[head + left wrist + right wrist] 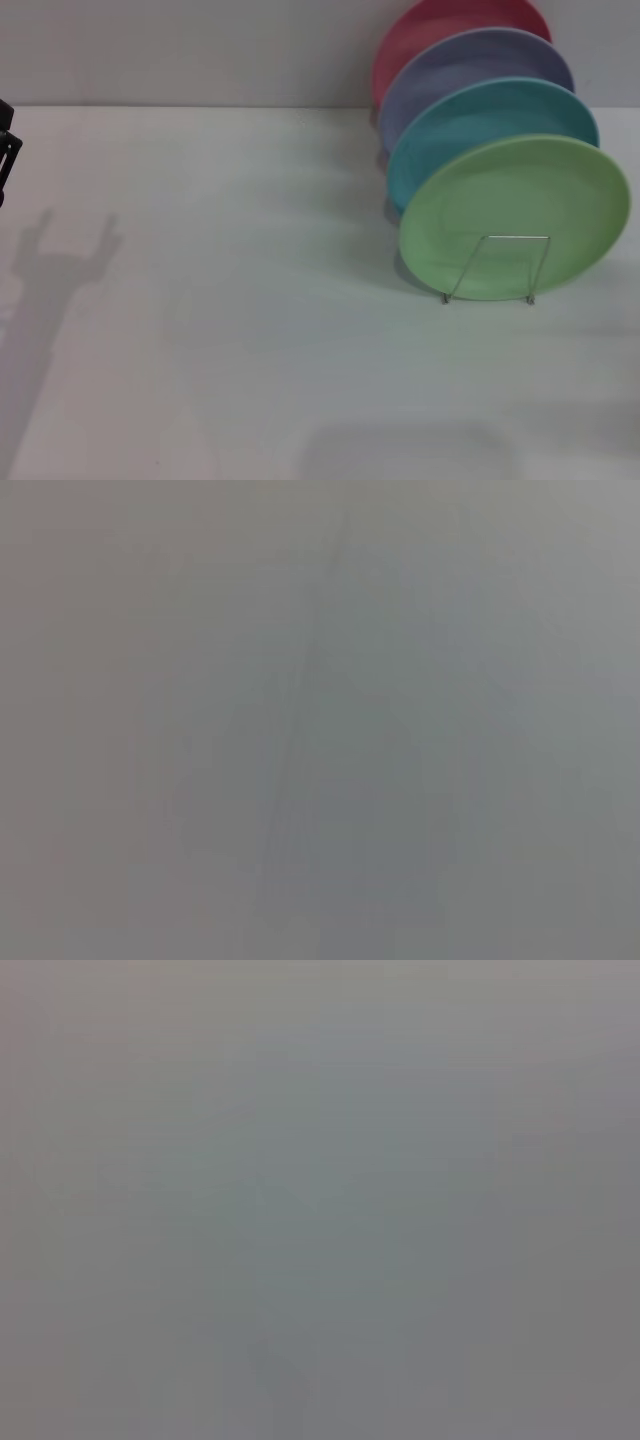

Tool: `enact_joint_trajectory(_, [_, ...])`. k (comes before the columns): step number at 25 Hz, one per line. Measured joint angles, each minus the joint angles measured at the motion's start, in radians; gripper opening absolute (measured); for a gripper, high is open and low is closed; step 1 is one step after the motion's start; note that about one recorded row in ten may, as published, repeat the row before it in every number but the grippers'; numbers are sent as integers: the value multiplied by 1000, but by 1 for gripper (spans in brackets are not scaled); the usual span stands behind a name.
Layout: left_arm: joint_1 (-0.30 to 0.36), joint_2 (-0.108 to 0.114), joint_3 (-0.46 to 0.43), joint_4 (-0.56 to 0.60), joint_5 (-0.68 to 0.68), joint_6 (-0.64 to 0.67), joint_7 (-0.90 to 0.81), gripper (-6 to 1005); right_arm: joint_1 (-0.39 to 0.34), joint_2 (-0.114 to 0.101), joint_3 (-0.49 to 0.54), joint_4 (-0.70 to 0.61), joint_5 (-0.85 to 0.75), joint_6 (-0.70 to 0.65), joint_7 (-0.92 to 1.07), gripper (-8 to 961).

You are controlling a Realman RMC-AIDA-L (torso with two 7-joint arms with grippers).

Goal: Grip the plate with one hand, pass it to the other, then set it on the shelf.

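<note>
The light green plate [515, 218] stands on edge at the right of the white table, leaning in the thin silver wire shelf [490, 268], whose front loop crosses its lower face. No gripper touches it. Only a black bit of my left gripper [6, 150] shows at the far left edge of the head view, far from the plate. Its shadow on the table is forked with two prongs apart. My right gripper is out of view. Both wrist views show only a plain grey surface.
Behind the green plate, a turquoise-blue plate [480, 120], a lavender plate [470, 65] and a red plate [440, 22] stand in a row toward the back wall. The white table [250, 330] spreads left and forward of the rack.
</note>
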Motion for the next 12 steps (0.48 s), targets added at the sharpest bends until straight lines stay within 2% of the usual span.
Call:
enact_joint_trajectory(1, [0,0,0,-4,-3,-4,60,805,3,16,76,2,0,8,-3,424])
enact_joint_trajectory(2, [0,0,-2,-4,-3,-6,78,816,3,16,76,2,0,8,-3,464])
enact_joint_trajectory(3, [0,0,-5,-4,-3,-9,89,827,8,25,118,2,0,20,-7,505])
enact_joint_trajectory(9, [-5,0,-42,-14,1,-34,153,860,21,30,138,3,0,61,-29,629])
enact_joint_trajectory(12, [-7,-1,-43,-14,2,-48,156,860,27,31,133,1,-1,72,-57,629])
